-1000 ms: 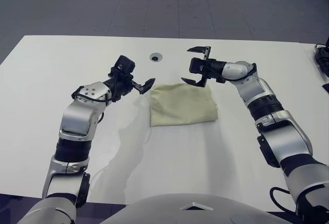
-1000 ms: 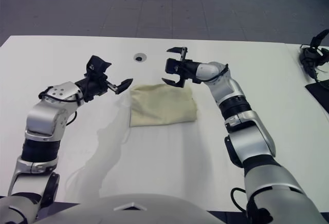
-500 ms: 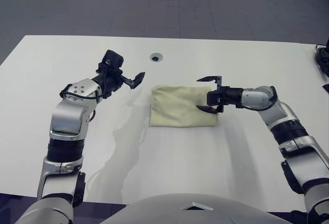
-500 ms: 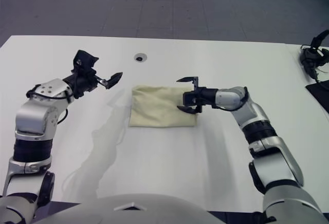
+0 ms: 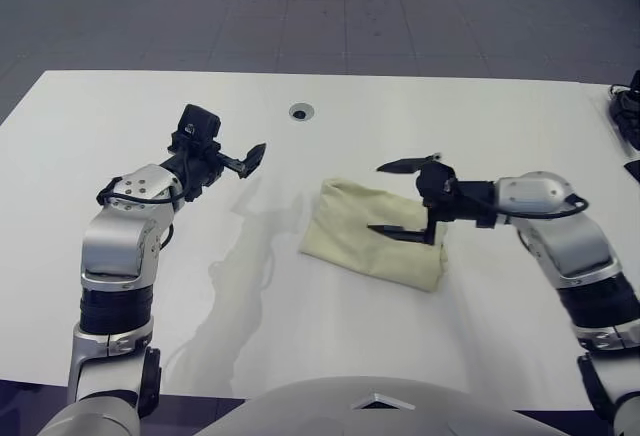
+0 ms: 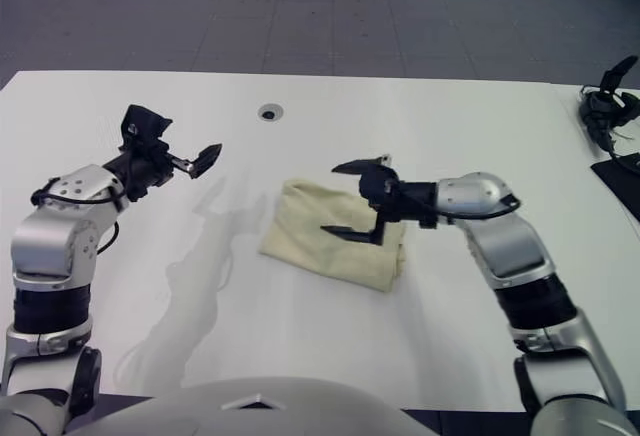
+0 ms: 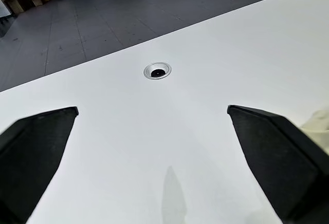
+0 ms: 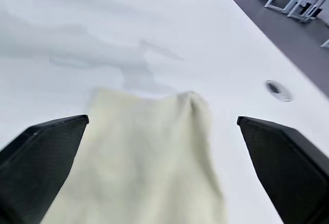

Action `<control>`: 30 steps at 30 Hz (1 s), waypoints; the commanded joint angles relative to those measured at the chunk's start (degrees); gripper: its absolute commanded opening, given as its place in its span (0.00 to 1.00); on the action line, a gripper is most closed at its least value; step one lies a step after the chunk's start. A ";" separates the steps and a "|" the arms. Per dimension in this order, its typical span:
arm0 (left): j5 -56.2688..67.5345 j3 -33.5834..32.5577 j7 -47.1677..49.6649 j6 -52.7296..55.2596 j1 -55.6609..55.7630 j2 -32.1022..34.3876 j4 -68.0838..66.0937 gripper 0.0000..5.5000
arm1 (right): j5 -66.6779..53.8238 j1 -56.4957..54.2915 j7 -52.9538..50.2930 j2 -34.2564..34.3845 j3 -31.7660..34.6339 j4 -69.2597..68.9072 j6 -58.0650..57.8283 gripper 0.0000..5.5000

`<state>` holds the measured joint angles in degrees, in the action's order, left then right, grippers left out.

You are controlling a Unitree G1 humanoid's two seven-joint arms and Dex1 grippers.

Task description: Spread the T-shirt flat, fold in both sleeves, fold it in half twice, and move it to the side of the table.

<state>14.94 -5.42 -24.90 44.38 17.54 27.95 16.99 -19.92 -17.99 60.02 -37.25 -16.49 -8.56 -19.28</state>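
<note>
White table (image 5: 480, 126); folded, pale-yellow T-shirt (image 5: 365, 241)

A folded cream T-shirt (image 6: 325, 246) lies askew on the white table (image 6: 480, 126). The right gripper (image 6: 332, 199), fingers spread wide, sits at its right part. The left gripper (image 6: 203, 159) hangs well apart, near a cable grommet (image 6: 269, 112).

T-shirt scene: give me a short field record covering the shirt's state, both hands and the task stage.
item: pale yellow folded cloth T-shirt, a compact bundle lying askew near the middle of the white table
left hand: open, raised, apart from the T-shirt, off to its left
right hand: open, over the T-shirt's right part; contact unclear
stage: folding looks done; not yet at the table's side
</note>
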 commanded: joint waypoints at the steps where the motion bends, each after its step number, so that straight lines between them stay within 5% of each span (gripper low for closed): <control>1: 0.82 -0.18 1.08 1.23 2.94 -0.97 0.39 0.98 | 3.11 -0.82 0.47 3.72 -3.38 6.46 0.97 0.98; 9: 1.37 0.64 3.63 2.05 3.30 -3.40 2.20 0.98 | 10.64 -1.34 -5.46 10.85 -2.37 29.36 12.77 0.98; 15: 1.52 -0.84 6.80 3.14 1.00 -5.66 5.20 0.98 | 8.86 4.52 -39.16 8.99 16.69 55.94 11.41 0.98; 21: 1.77 -1.22 11.34 4.03 -2.97 -9.88 8.72 0.98 | 6.58 7.09 -46.20 5.74 24.31 64.77 15.08 0.98; 24: 0.97 -1.60 13.11 4.25 -2.10 -10.55 8.79 0.98 | 7.81 4.50 -48.87 4.76 25.04 58.04 17.04 0.98; 28: 0.09 -6.85 19.19 6.09 -1.29 -12.28 13.01 0.98 | 5.00 -3.58 -54.70 6.78 24.52 19.97 5.37 0.98; 30: -0.55 -8.46 21.88 6.10 -1.45 -13.27 13.50 0.98 | 3.11 -6.06 -55.86 11.64 21.43 11.35 -0.43 0.98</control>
<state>15.77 -9.71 -8.01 48.18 15.45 16.43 27.39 -13.84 -17.63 7.22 -31.88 9.42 24.56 -8.42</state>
